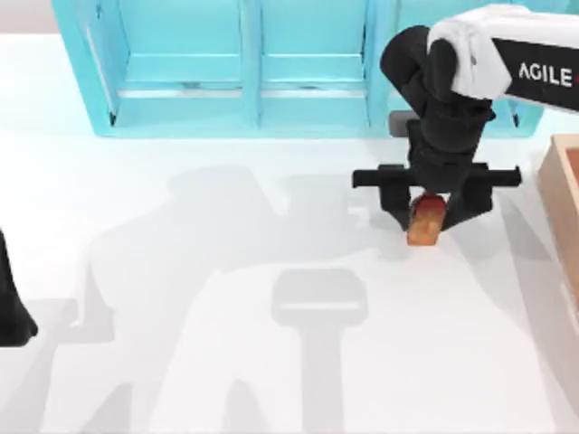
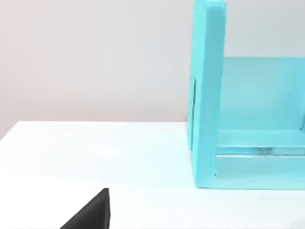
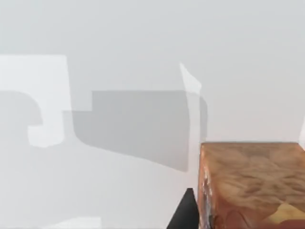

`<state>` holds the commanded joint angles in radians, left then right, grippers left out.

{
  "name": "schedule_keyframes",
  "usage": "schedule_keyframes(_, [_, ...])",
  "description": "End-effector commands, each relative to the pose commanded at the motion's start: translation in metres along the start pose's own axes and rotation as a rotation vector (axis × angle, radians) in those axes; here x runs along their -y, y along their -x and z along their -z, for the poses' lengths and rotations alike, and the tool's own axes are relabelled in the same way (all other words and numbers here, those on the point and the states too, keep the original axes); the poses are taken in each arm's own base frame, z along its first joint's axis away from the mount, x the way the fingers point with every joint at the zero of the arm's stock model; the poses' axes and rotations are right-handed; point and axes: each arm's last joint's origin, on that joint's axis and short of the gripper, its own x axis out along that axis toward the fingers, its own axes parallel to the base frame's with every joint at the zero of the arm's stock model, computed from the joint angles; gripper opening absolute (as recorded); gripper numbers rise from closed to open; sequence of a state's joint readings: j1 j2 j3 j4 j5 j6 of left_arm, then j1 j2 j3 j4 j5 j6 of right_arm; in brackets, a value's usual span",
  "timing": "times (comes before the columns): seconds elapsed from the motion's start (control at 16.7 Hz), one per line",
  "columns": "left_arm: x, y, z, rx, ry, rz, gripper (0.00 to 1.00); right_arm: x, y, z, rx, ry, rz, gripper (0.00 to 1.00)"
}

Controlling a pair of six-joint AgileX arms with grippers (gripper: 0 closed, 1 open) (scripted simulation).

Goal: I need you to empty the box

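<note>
My right gripper (image 1: 425, 219) hangs over the table right of centre, shut on a small orange-brown block (image 1: 425, 220) with a red top. The same block (image 3: 252, 183) appears close up in the right wrist view, mottled orange and brown, with one dark finger (image 3: 183, 214) beside it. The tan box (image 1: 563, 203) with its reddish-brown inside stands at the table's right edge, to the right of the gripper and apart from it. My left arm (image 1: 14, 307) is parked at the left edge.
A large turquoise three-bay shelf unit (image 1: 244, 68) runs along the back of the table; its end wall (image 2: 207, 95) also appears in the left wrist view. The white tabletop (image 1: 199, 298) carries only shadows in front of it.
</note>
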<state>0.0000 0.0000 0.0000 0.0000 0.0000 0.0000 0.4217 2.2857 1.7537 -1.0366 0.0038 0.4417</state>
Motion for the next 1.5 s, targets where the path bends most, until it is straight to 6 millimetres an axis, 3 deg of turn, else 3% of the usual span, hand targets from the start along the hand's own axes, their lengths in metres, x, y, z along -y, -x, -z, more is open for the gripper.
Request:
schedule_keyframes(0.24, [0.0,0.0,0.0,0.0,0.0,0.0,1.0,0.0,0.0,0.0,0.0,0.0,0.0,0.98])
schedule_keyframes(0.3, [0.0,0.0,0.0,0.0,0.0,0.0,1.0,0.0,0.0,0.0,0.0,0.0,0.0,1.0])
schedule_keyframes(0.9, [0.0,0.0,0.0,0.0,0.0,0.0,1.0,0.001,0.004,-0.001,0.0,-0.003,0.0,1.0])
schedule_keyframes(1.32, [0.0,0.0,0.0,0.0,0.0,0.0,1.0,0.0,0.064,-0.002,0.001,-0.003,0.0,1.0])
schedule_keyframes(1.5, [0.0,0.0,0.0,0.0,0.0,0.0,1.0,0.001,0.08,-0.001,0.0,-0.002,0.0,1.0])
